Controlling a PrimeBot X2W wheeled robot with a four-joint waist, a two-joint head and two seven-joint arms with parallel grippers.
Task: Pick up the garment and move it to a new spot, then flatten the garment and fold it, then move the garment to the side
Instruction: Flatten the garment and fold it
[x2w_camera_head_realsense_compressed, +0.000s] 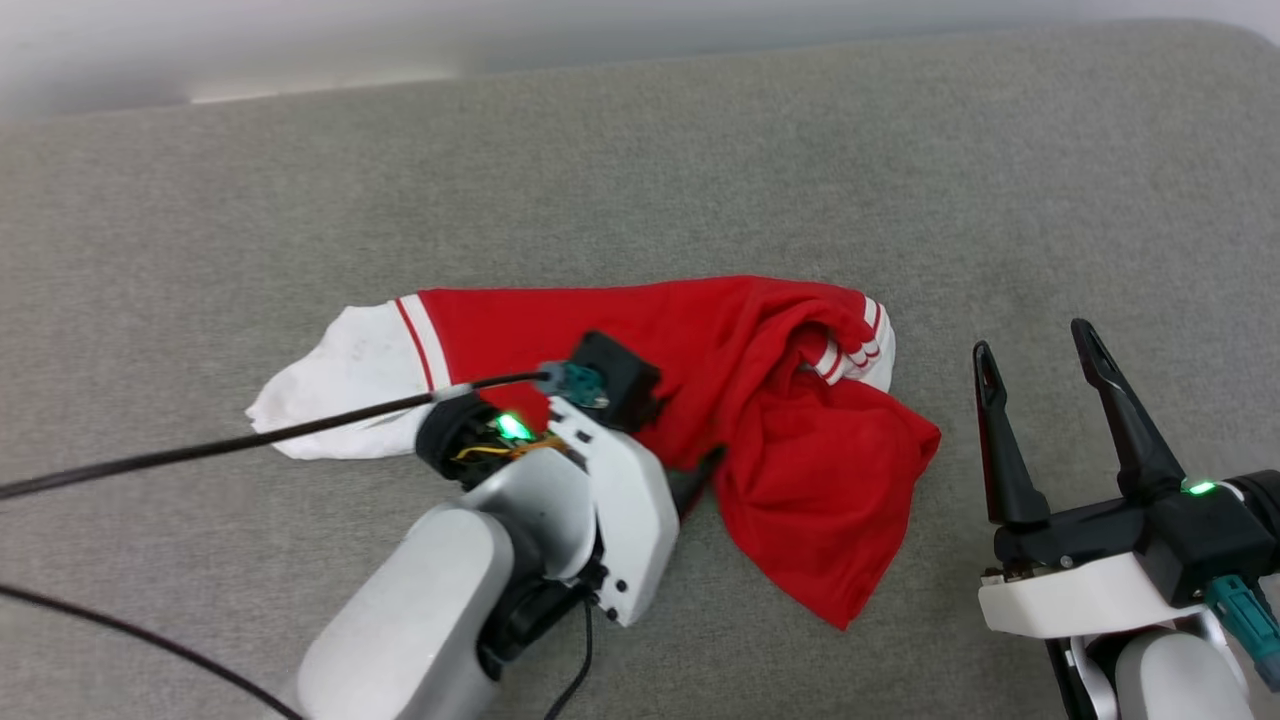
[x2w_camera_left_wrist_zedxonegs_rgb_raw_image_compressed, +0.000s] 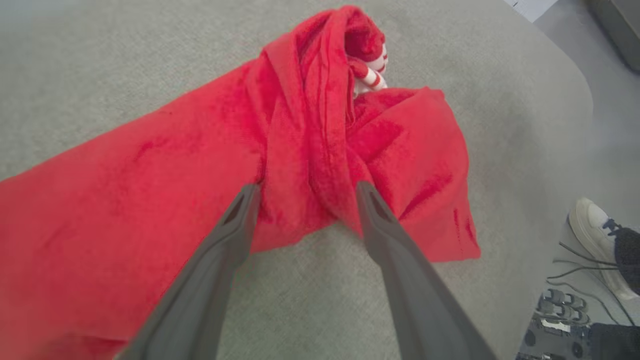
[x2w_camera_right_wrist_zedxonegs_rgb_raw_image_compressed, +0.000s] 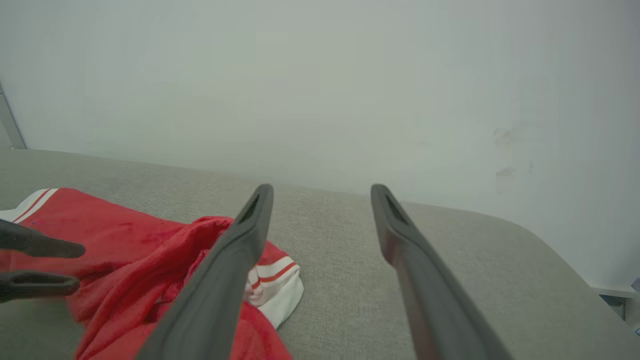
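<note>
The garment (x2w_camera_head_realsense_compressed: 760, 400) lies crumpled on the grey fabric surface (x2w_camera_head_realsense_compressed: 640, 180), red with a white sleeve (x2w_camera_head_realsense_compressed: 340, 380) spread to the left and striped trim (x2w_camera_head_realsense_compressed: 850, 350) bunched at the right. My left gripper (x2w_camera_left_wrist_zedxonegs_rgb_raw_image_compressed: 307, 192) is open low over the garment's near edge, and its fingers straddle a thick red fold (x2w_camera_left_wrist_zedxonegs_rgb_raw_image_compressed: 310, 150) without closing on it. In the head view the left wrist (x2w_camera_head_realsense_compressed: 600, 440) covers most of those fingers. My right gripper (x2w_camera_head_realsense_compressed: 1040, 350) stands open to the right of the garment, apart from it, with nothing between its fingers (x2w_camera_right_wrist_zedxonegs_rgb_raw_image_compressed: 250, 235).
A black cable (x2w_camera_head_realsense_compressed: 250, 435) runs from the left wrist across the white sleeve. The surface's rounded right edge (x2w_camera_left_wrist_zedxonegs_rgb_raw_image_compressed: 575, 125) drops to the floor, where a person's shoe (x2w_camera_left_wrist_zedxonegs_rgb_raw_image_compressed: 600, 240) and loose cables (x2w_camera_left_wrist_zedxonegs_rgb_raw_image_compressed: 575, 272) lie. A pale wall (x2w_camera_right_wrist_zedxonegs_rgb_raw_image_compressed: 320, 75) stands behind.
</note>
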